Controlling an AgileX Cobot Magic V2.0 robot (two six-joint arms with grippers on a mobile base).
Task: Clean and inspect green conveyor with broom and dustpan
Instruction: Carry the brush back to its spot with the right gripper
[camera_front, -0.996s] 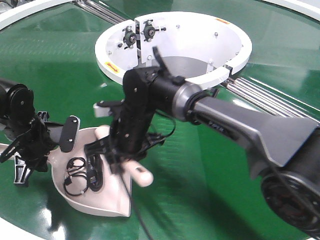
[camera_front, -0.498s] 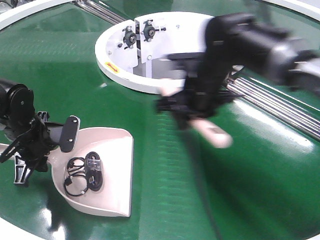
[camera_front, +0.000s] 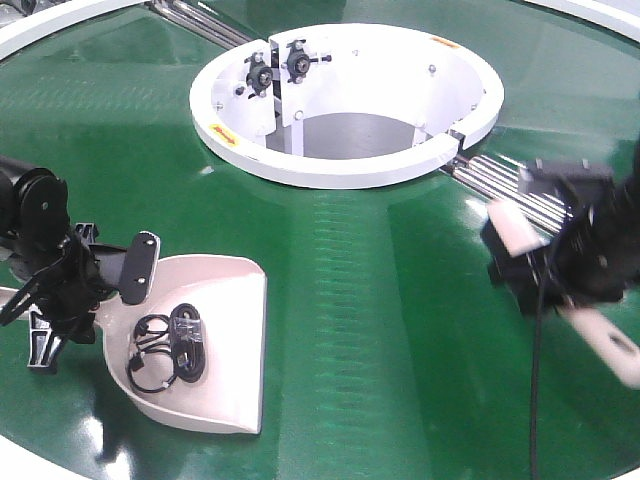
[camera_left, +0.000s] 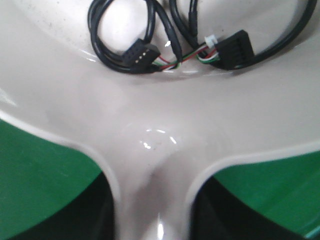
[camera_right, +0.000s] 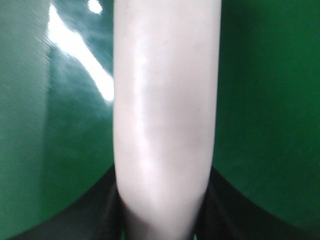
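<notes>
Debris, a tangle of black connector cables (camera_front: 170, 345), lies in the wide beige plastic scoop-shaped dustpan (camera_front: 235, 300), which sits flat on the glossy dark-green conveyor surface (camera_front: 380, 330), apart from the white ring-shaped hub (camera_front: 340, 170), probably to contain the load. The left gripper (camera_front: 70, 290) is closed on its straight handle. Well apart on the right, near the steel rollers (camera_front: 500, 180), the right gripper (camera_front: 560, 265) is clamped around the long beige plastic broom (camera_front: 605, 345), which is blurred and apparently angled off the belt.
</notes>
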